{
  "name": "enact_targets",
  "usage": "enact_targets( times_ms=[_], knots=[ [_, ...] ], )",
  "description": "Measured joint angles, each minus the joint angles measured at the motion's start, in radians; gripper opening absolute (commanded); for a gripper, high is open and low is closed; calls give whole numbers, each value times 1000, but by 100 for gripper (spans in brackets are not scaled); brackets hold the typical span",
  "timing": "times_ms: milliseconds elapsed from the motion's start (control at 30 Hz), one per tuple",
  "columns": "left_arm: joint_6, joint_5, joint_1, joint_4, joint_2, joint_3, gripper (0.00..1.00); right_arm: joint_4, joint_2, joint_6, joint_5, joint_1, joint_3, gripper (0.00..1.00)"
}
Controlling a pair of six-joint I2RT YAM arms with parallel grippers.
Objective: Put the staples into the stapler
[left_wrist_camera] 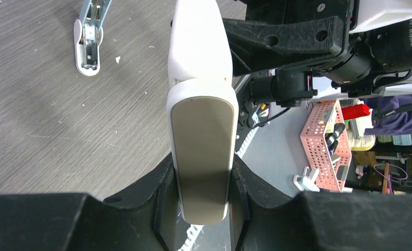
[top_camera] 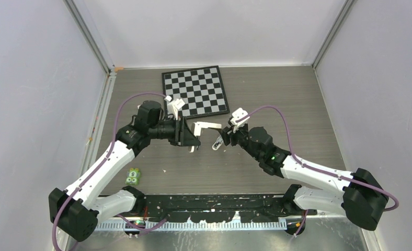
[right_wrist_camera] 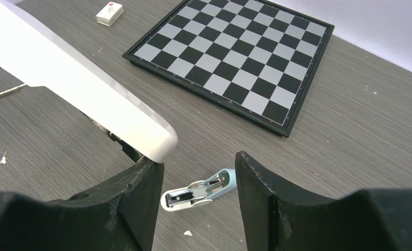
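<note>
My left gripper (top_camera: 189, 138) (left_wrist_camera: 201, 162) is shut on the white stapler (top_camera: 204, 126), whose top arm is swung open in an L shape. Its grey-beige face shows between the jaws in the left wrist view (left_wrist_camera: 201, 104). One white arm of it crosses the right wrist view (right_wrist_camera: 83, 83). My right gripper (top_camera: 220, 140) (right_wrist_camera: 196, 159) is open and empty, just right of the stapler. It hangs over a small light-blue-and-white object (right_wrist_camera: 196, 191) (top_camera: 216, 145) (left_wrist_camera: 88, 44) lying on the table. I see no silvery block of staples in any view.
A black-and-white chessboard (top_camera: 196, 91) (right_wrist_camera: 235, 52) lies behind the grippers. A small white box with a red mark (right_wrist_camera: 110, 13) lies near its left corner. A small green item (top_camera: 133, 176) lies front left. Walls close in the table on three sides.
</note>
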Motion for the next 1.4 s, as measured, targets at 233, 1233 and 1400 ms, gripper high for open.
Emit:
enact_targets(
  times_ms=[233, 1233, 1400],
  knots=[
    [16, 14, 0, -34, 14, 0, 0, -23, 13, -30, -1, -5, 11, 61],
    [79, 23, 1, -84, 37, 2, 0, -35, 62, -83, -67, -72, 76, 68],
    [104, 29, 1, -97, 48, 8, 0, -34, 62, -109, -81, -80, 76, 70]
  ],
)
